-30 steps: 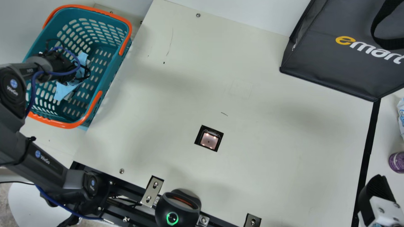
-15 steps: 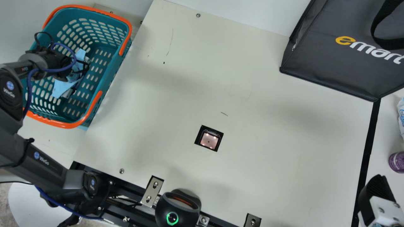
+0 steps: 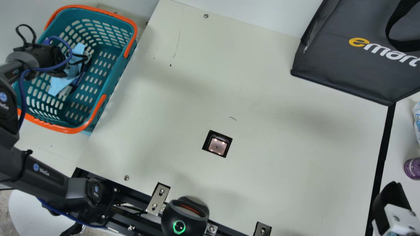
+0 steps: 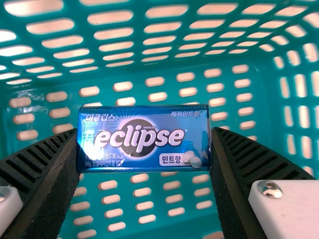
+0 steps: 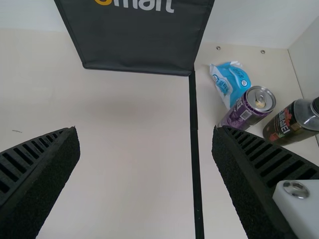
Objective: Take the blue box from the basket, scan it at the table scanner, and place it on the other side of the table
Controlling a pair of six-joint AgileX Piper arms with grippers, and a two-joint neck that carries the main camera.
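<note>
Several metal brackets (image 3: pixel 158 198) line the table's near edge, and among them sits a dark rounded device (image 3: pixel 185 218) with a green ring. At the near right is the right gripper (image 3: pixel 392 200), its fingers standing wide apart in its wrist view. Farther in, around the middle, the table scanner (image 3: pixel 217 146) glows pinkish in its square black opening. A black strip (image 3: pixel 382 157) runs from near to far on the right; beyond its right side are a purple can (image 3: pixel 412 168), a dark bottle (image 5: pixel 294 122) right of it, and a blue-and-white packet (image 3: pixel 417 121) a little farther off. The black bag (image 3: pixel 354 68) stands at the far right. At the far left, inside the teal basket (image 3: pixel 111 83) with orange handles, the left gripper (image 3: pixel 78 78) has the blue box (image 4: pixel 144 139) crosswise between its ribbed fingers, one at each end; behind the box shows the basket's slotted floor.
</note>
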